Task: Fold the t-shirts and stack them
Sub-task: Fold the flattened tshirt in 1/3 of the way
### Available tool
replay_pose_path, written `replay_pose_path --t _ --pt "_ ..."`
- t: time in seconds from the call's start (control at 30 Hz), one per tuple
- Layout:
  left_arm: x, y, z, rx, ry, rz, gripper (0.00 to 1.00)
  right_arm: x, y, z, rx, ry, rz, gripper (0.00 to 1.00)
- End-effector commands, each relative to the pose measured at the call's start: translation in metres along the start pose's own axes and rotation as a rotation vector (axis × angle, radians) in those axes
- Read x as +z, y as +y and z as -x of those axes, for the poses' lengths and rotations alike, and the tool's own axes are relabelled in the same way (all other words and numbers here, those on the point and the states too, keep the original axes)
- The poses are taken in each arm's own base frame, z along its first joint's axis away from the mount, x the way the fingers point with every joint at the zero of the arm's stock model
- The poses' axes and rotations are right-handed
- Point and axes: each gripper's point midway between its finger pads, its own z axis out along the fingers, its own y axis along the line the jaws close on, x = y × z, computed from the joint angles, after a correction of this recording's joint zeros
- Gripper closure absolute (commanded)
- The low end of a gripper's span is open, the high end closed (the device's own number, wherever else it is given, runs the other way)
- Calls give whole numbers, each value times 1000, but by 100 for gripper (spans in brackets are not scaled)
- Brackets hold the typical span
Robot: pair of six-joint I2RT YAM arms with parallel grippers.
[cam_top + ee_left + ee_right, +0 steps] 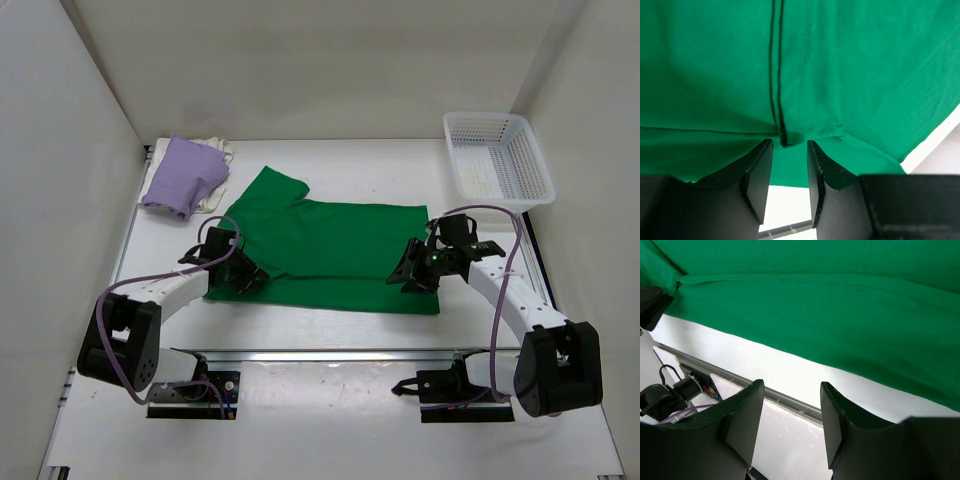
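Note:
The bright green t-shirt [330,250] lies partly folded in the middle of the table, one sleeve pointing to the back left. The lavender-purple t-shirt [183,175] lies folded at the back left, on the cream-white t-shirt [216,150], of which only an edge shows. My left gripper [243,275] is over the green shirt's near left corner. In the left wrist view it [790,145] is open a little, its tips at a small pucker of green cloth [785,139]. My right gripper [412,272] is open and empty over the shirt's near right part; the hem [840,355] shows beyond its tips [790,386].
A white plastic lattice basket [497,157] stands at the back right. White walls close in the table on the left, back and right. A metal rail [330,352] runs along the near edge between the arm bases.

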Motion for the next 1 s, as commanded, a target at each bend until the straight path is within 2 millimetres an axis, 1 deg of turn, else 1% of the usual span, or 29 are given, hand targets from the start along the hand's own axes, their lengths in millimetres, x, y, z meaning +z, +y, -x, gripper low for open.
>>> replay_pose_path --t 0.0,0.03,0.07,0.1,0.23,0.3,0.33,0.37,0.4,0.43,0.47,0.5,0.57,0.6,0.63,0.67,0.77,0.87,0.9,0.93,0.97 --pt "-1 -12 4 18 -28 -24 56 -5 2 4 -11 -25 15 54" --pt "1 -12 4 14 -23 -21 55 -5 4 0 -18 -11 26 54" --pt "1 -13 5 11 -26 -25 56 -6 4 2 -25 -23 29 54" --pt "1 -14 6 11 -29 -24 57 -4 2 -2 -16 -8 24 54" --pt "4 -14 5 12 -21 -19 62 -4 3 -3 -17 -11 33 54" --pt "6 -9 2 8 -14 -9 66 -4 -1 -1 -9 -21 22 54" --pt "7 -12 5 5 -17 -16 67 -5 0 -3 -14 -17 29 55" --pt "8 -12 5 7 -22 -15 67 -6 2 0 -13 -23 37 55" --pt "10 -8 3 6 -15 -5 69 -6 2 0 -17 -24 37 55" --pt "10 -11 3 7 -13 -9 70 -8 3 3 -18 -34 40 55" --pt "11 -12 3 3 -11 -12 74 -7 1 2 -9 -25 33 54" --pt "10 -15 3 6 -13 -18 76 -8 4 1 -18 -25 41 54" --pt "10 -24 2 7 -11 -41 84 -6 4 0 -13 -25 42 55" --pt "9 -29 6 -3 -16 -55 87 -6 5 -3 -6 -10 46 55" --pt "9 -33 3 8 -17 -59 88 -4 5 -4 -23 -11 44 55" --pt "8 -37 4 13 -17 -63 90 -5 6 -4 -23 -13 48 55" --pt "4 -54 6 18 -17 -91 90 -2 6 -8 -16 1 54 55" --pt "6 -59 8 17 -18 -95 92 -2 3 -4 -13 -8 48 55" --pt "8 -62 10 14 -21 -95 92 -1 1 -6 -7 0 49 55" --pt "8 -65 11 14 -23 -98 93 -2 2 -3 -12 -12 49 55" --pt "10 -69 13 24 -25 -96 93 -2 -1 -4 -7 -9 43 55"
